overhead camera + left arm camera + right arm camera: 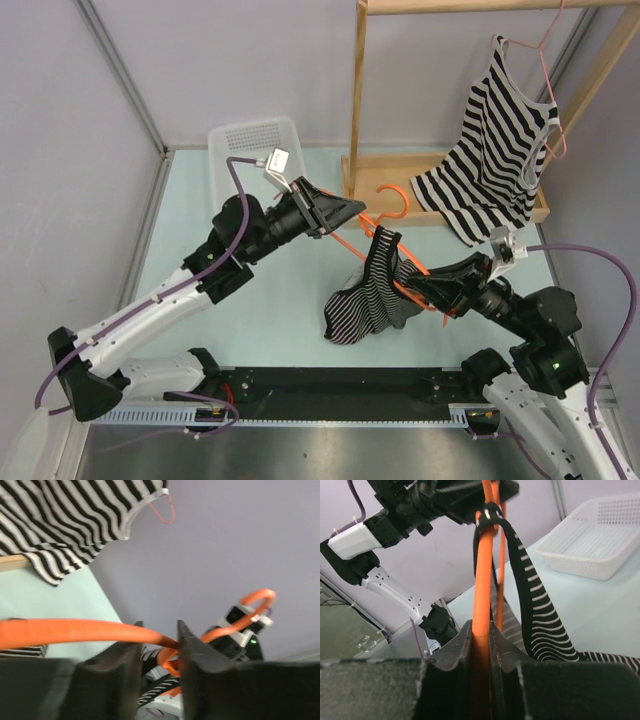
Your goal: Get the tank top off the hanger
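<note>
An orange hanger (pixel 385 225) is in the air between both grippers. My left gripper (pixel 352 211) is closing on its upper left arm; in the left wrist view the orange bar (pixel 75 630) runs between the fingertips (pixel 159 627). My right gripper (pixel 418 287) is shut on the hanger's lower right arm (pixel 484 570), which the jaws clamp tightly (pixel 480 627). A black tank top with thin white stripes (pixel 365 295) hangs bunched below the hanger. One strap (pixel 530 580) loops over the bar's top end.
A white perforated basket (pixel 255 140) sits at the back left and shows in the right wrist view (pixel 600 535). A wooden rack (pixel 358 100) at the back right carries a second, wide-striped tank top (pixel 490 150) on a pink hanger (pixel 552 110).
</note>
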Controlling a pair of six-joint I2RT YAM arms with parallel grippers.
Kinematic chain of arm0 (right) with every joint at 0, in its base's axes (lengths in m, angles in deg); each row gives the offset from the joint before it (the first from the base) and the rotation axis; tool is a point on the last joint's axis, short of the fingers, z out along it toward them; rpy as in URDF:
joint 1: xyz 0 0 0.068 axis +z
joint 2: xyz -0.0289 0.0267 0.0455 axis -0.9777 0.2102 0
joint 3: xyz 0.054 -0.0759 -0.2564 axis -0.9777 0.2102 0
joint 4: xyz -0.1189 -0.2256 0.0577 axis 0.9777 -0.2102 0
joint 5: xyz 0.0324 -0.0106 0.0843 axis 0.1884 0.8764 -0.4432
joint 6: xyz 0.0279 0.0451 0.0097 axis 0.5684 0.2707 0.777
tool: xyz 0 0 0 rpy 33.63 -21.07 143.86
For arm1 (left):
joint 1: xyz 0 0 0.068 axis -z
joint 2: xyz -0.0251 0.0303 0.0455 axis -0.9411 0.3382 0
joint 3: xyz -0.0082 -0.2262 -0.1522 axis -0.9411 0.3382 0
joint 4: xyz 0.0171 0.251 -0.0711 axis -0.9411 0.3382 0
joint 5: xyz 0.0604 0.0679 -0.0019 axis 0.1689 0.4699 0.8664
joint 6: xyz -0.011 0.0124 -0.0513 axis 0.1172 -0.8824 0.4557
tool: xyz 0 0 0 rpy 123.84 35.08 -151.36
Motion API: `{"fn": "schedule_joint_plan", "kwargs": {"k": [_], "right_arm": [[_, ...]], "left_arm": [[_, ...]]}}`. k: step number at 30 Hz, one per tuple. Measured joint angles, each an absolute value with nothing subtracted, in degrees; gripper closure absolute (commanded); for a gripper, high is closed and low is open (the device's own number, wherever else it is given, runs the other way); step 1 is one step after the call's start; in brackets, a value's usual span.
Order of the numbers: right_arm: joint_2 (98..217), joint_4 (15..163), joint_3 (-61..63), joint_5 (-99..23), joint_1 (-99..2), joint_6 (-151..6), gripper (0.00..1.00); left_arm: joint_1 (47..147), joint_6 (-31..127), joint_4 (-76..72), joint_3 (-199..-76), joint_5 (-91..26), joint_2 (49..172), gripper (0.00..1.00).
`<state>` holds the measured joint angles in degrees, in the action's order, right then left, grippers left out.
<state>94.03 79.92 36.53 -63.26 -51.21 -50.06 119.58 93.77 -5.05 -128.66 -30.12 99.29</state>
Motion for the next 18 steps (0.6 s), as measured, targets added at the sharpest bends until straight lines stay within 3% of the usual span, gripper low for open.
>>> {"fn": "schedule_joint_plan", "kwargs": {"k": [1,4,7,8,9,11,12,14,15,18], "right_arm": [[93.9,80.3,37.2,-63.3,-51.2,-49.6,1.0],[94.0,79.7,38.2,-64.0,-51.1,-48.8,1.0],[94.8,78.3,38.2,-64.0,-51.1,-48.8,0.94],[95.2,77.9,38.1,-63.6,-50.9,-49.0,0.85],[95.8,77.2,37.8,-63.2,-50.8,-49.3,0.66],[97.0,75.4,37.2,-61.7,-50.8,-50.0,0.53],[97.9,73.1,36.6,-60.1,-50.8,-50.2,0.4],[100.3,68.5,35.2,-57.4,-51.0,-50.4,0.3],[101.5,65.9,34.1,-56.0,-51.0,-50.9,0.2],[104.7,59.4,31.0,-52.4,-50.9,-52.4,0.12]], "left_arm": [[119.6,94.1,-5.6,-128.7,-30.1,99.3,0.78],[120.2,94.8,-7.8,-129.2,-30.0,99.3,0.98],[121.0,94.8,-8.4,-130.2,-29.8,99.3,1.0],[121.2,94.2,-8.3,-130.4,-29.2,99.3,1.0],[121.3,93.3,-8.2,-130.4,-28.5,99.3,1.0],[121.4,91.3,-7.3,-130.4,-26.5,99.3,1.0],[121.4,88.9,-6.8,-130.5,-25.1,99.2,1.0],[120.8,82.0,-5.0,-130.6,-20.5,98.8,1.0],[120.5,79.4,-4.2,-130.8,-18.2,98.7,1.0],[119.8,72.3,-2.2,-131.1,-13.1,98.4,1.0]]}}
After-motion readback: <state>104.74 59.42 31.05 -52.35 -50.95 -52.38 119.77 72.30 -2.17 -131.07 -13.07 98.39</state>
